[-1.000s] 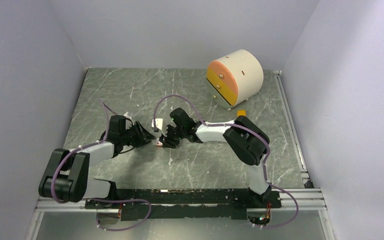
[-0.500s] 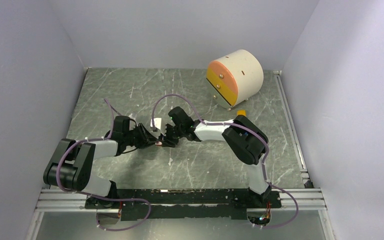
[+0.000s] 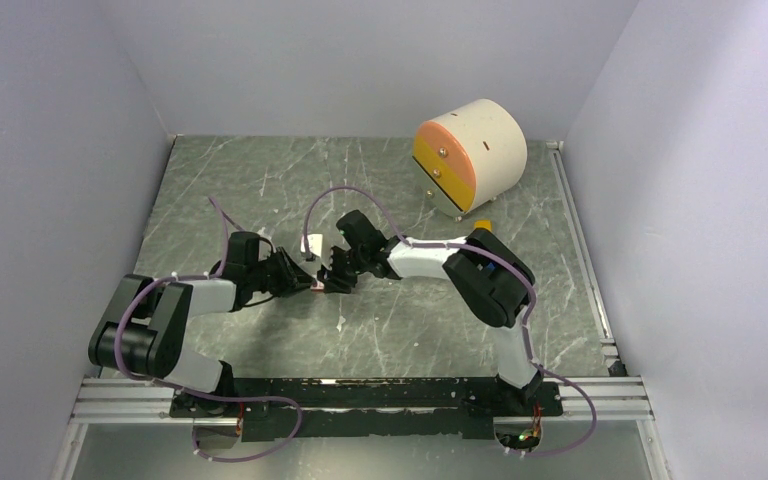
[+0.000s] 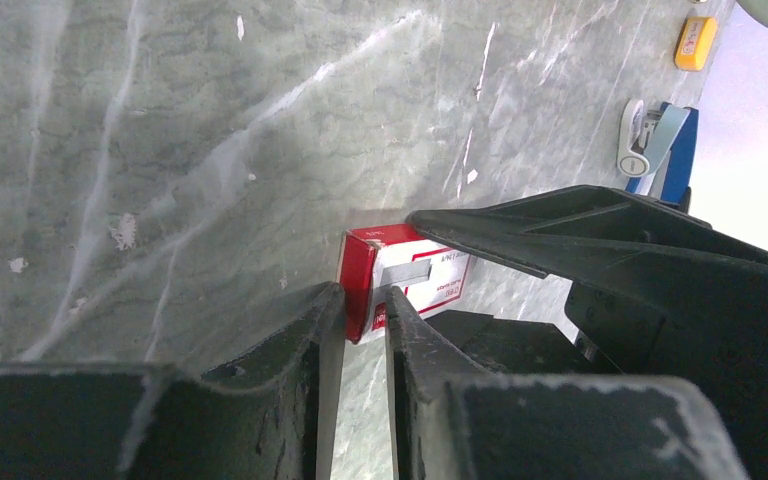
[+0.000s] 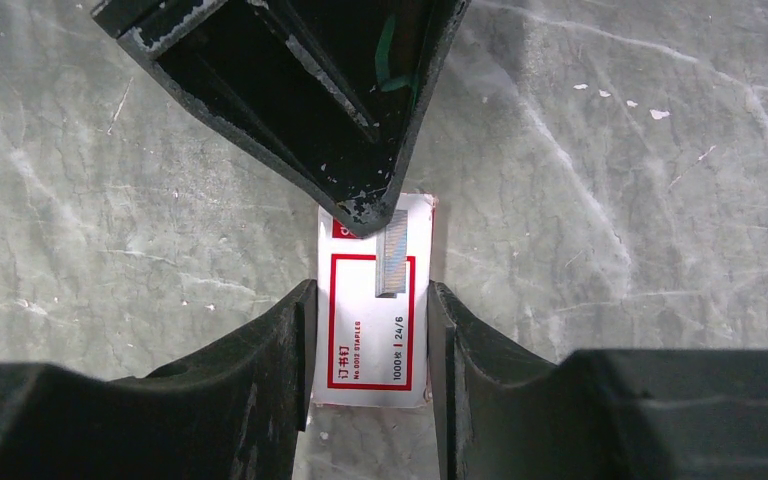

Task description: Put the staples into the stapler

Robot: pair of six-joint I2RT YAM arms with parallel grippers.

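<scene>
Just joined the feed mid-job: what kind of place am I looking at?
Most likely a lab test cell for robot manipulation: plain pale walls box in a marble-patterned table, an aluminium mounting rail runs along its near edge, and a small round drawer unit sits as a prop.

2 arms, the left arm (image 3: 205, 295) and the right arm (image 3: 420, 262), share white link shells, bulky black joint housings and looping purple cables (image 3: 345, 190). Each ends in 2 matte-black wedge fingers (image 5: 260, 380) with pale-scuffed edges. The bases are bolted to a scratched black plate (image 3: 360, 392).
</scene>
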